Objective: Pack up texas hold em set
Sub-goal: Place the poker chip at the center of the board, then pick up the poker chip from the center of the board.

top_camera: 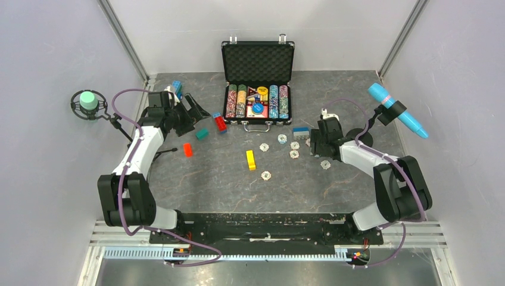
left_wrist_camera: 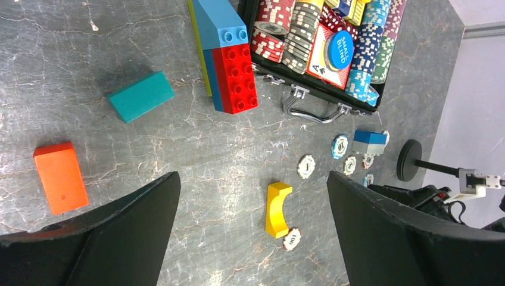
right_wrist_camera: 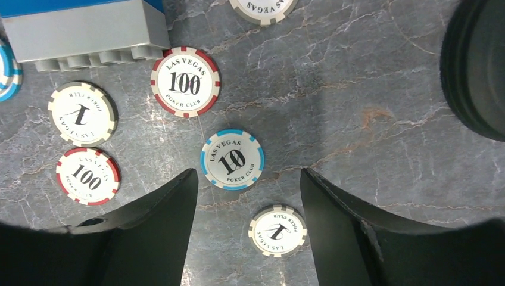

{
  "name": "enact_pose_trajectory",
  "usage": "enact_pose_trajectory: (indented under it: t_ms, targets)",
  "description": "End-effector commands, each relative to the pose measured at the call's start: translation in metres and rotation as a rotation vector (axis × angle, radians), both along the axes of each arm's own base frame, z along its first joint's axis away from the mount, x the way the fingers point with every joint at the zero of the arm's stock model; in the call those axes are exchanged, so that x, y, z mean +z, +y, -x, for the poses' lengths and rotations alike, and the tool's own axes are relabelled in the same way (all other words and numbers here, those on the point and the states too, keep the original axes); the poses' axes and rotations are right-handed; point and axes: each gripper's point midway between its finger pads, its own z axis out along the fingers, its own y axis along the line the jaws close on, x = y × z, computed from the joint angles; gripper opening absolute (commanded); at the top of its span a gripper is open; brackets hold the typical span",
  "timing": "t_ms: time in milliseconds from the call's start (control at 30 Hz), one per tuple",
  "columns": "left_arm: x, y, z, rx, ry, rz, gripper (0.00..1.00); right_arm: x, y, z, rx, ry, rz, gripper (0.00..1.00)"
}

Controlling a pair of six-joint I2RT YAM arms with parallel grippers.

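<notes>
The black briefcase [top_camera: 257, 83] lies open at the back, lid up, with rows of coloured chips inside; it also shows in the left wrist view [left_wrist_camera: 324, 56]. Several loose chips [top_camera: 281, 139] lie on the table in front of it. My left gripper [top_camera: 187, 110] is open and empty, left of the case [left_wrist_camera: 253, 179]. My right gripper [top_camera: 314, 143] is open and low over the loose chips [right_wrist_camera: 247, 173]. A grey-edged "1" chip [right_wrist_camera: 277, 230] lies between its fingers, and a blue "10" chip [right_wrist_camera: 232, 159] lies just ahead of the tips. Neither chip is held.
A red and blue brick stack [top_camera: 220, 121], a teal block [top_camera: 202, 133], an orange block [top_camera: 188, 149] and a yellow block [top_camera: 251, 159] lie about. A blue and grey brick [right_wrist_camera: 83, 30] sits by the chips. A stand's black round base [right_wrist_camera: 476, 65] is at the right.
</notes>
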Motion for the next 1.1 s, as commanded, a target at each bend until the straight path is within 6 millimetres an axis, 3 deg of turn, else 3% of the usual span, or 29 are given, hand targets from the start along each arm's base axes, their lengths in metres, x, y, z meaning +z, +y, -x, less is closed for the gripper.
enact_pose_trajectory:
  t_ms: [0, 200, 500, 700, 867, 1067]
  targets:
    - [0.008, -0.002, -0.007, 0.0, -0.028, 0.032, 1.0, -0.004, 0.005, -0.01, 0.0, -0.013, -0.037, 0.65]
    - [0.008, -0.002, -0.006, 0.0, -0.027, 0.03, 1.0, -0.013, 0.011, -0.01, 0.027, 0.021, -0.053, 0.61]
    - [0.008, -0.003, -0.006, -0.003, -0.025, 0.034, 1.0, -0.024, 0.001, -0.001, 0.015, 0.083, 0.003, 0.53]
    - [0.007, -0.004, -0.006, -0.004, -0.021, 0.037, 1.0, -0.023, 0.004, -0.002, 0.024, 0.076, -0.005, 0.46]
    - [0.006, -0.004, -0.006, -0.006, -0.019, 0.037, 1.0, -0.007, 0.005, -0.011, 0.039, 0.025, -0.007, 0.41]
    - [0.006, -0.005, -0.006, -0.007, -0.018, 0.037, 1.0, 0.031, 0.009, -0.034, 0.061, -0.06, 0.008, 0.41]
